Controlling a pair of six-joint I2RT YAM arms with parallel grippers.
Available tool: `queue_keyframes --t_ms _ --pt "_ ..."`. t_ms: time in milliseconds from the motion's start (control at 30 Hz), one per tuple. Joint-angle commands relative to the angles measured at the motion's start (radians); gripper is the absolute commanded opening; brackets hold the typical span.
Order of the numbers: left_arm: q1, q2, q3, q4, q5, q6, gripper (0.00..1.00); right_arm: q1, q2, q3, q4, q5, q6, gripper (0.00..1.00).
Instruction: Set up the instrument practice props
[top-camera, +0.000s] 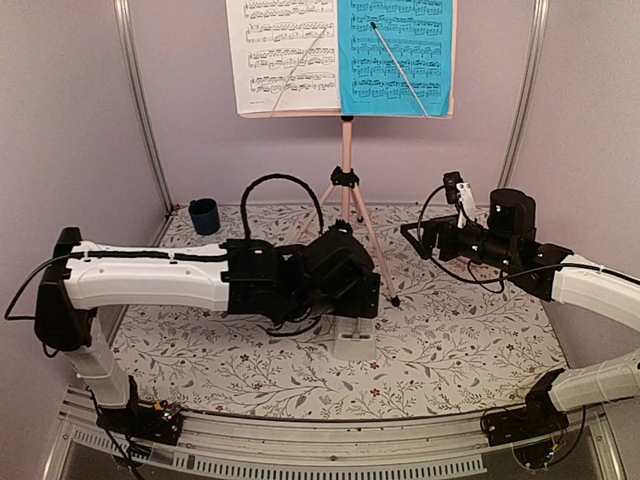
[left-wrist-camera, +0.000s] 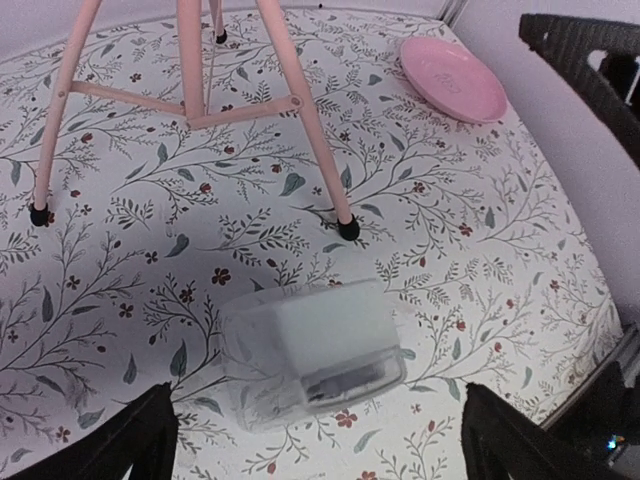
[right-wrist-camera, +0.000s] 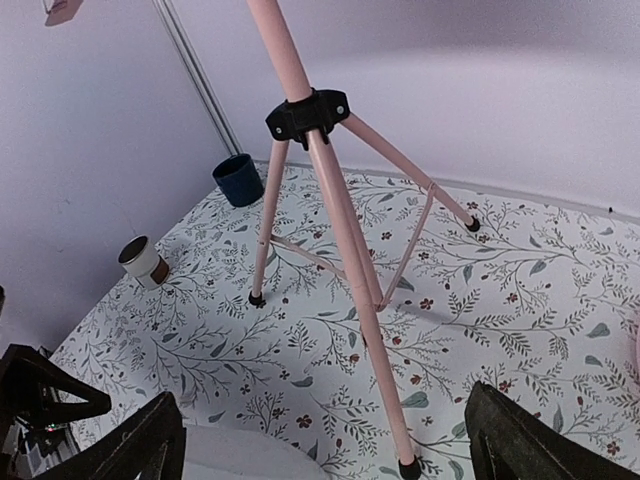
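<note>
The pink tripod music stand (top-camera: 347, 200) stands at the back middle of the table. A white sheet (top-camera: 283, 55) and a bright blue sheet (top-camera: 395, 55) rest side by side on its desk. The small white metronome (top-camera: 354, 338) stands on the floral cloth just in front of the stand's near right leg. My left gripper (top-camera: 350, 285) hovers right above the metronome (left-wrist-camera: 315, 350). Its jaws are open wide on either side, clear of the metronome, which looks blurred. My right gripper (top-camera: 425, 238) is open and empty, right of the stand, facing the stand's legs (right-wrist-camera: 340, 230).
A dark blue cup (top-camera: 204, 215) sits at the back left corner, with a small white jar (right-wrist-camera: 144, 262) near the left wall. A pink plate (left-wrist-camera: 452, 78) lies at the right of the table. Metal frame posts (top-camera: 140, 100) and lilac walls close in the table.
</note>
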Motion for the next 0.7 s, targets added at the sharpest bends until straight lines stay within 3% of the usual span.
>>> queue_keyframes --t_ms 0,233,667 --pt "0.085 -0.242 -0.219 0.258 0.088 0.116 0.99 0.029 -0.027 0.043 -0.098 0.056 0.180 0.99" --pt "0.240 -0.447 -0.435 0.269 0.076 0.127 0.99 0.253 0.086 0.138 -0.243 0.317 0.420 0.99" --pt "0.331 -0.579 -0.638 0.295 0.068 0.091 0.99 0.526 0.353 0.315 -0.411 0.611 0.506 0.99"
